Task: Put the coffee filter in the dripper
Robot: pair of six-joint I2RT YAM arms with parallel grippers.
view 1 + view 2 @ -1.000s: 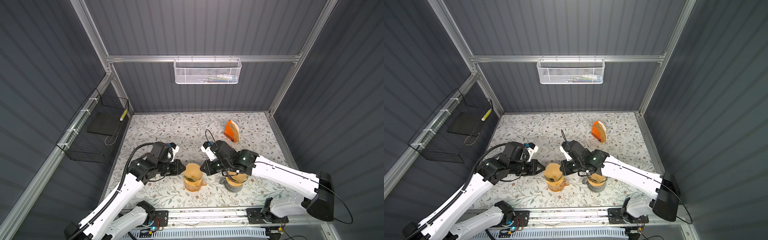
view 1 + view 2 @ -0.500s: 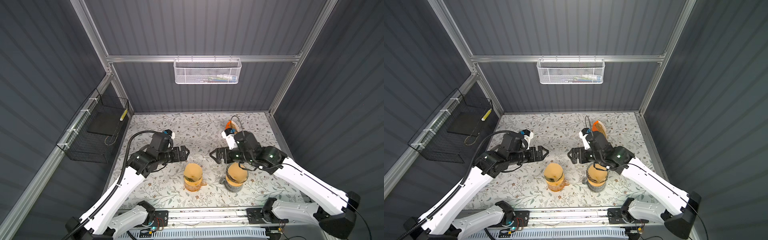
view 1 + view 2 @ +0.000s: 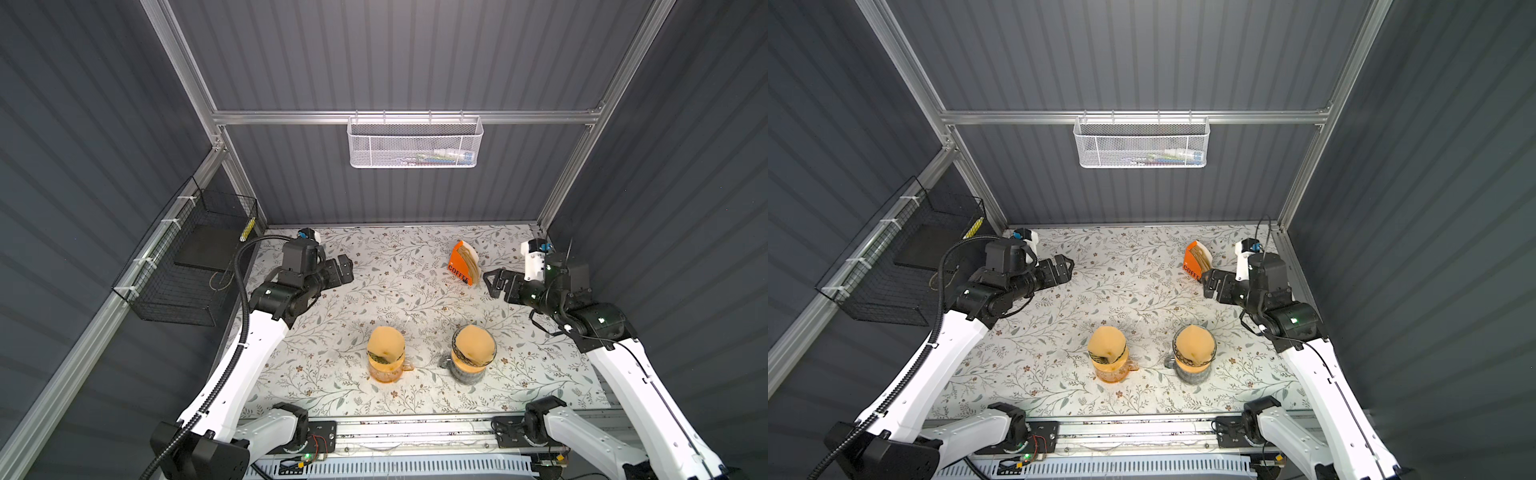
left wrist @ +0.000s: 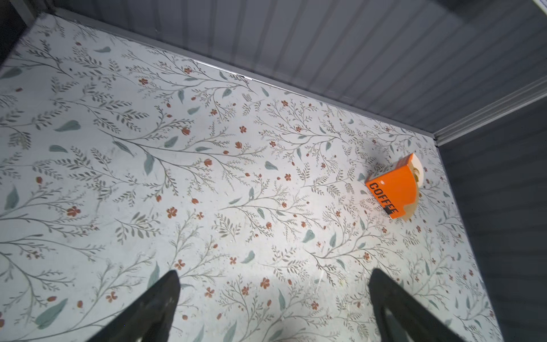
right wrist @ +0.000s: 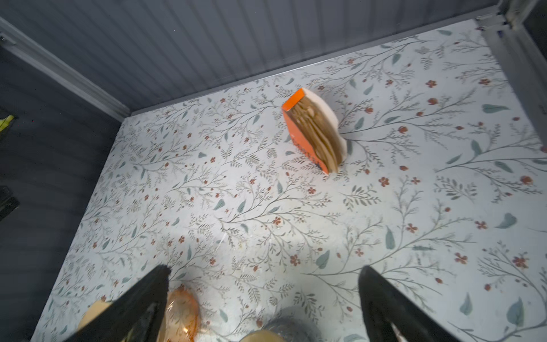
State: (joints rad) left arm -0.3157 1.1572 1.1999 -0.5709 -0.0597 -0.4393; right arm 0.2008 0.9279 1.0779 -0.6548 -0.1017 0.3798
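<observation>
In both top views an orange dripper [image 3: 385, 370] [image 3: 1109, 368] and a grey dripper [image 3: 467, 370] [image 3: 1192, 372] stand near the table's front. Each holds a tan coffee filter [image 3: 385, 343] [image 3: 475, 341] that sits in its cone. My left gripper [image 3: 345, 270] [image 4: 272, 284] hovers open and empty at the back left, far from both drippers. Beside the orange "COFFEE" filter holder [image 3: 463, 264] [image 5: 310, 133] my right gripper [image 3: 494, 282] [image 5: 263, 275] is open and empty. The right wrist view shows the grey dripper low between its fingers and the orange one partly behind the left finger.
A white mesh basket [image 3: 414, 141] hangs on the back rail. A black wire basket [image 3: 187, 266] is fixed to the left wall. Dark ribbed walls close the floral table [image 3: 395, 299] on three sides. The filter holder [image 4: 392, 186] holds several more filters.
Both grippers were shut at the drippers a second ago. They have opened and drawn back and outward, left arm to the back left, right arm to the back right. The filters stay in the drippers.
</observation>
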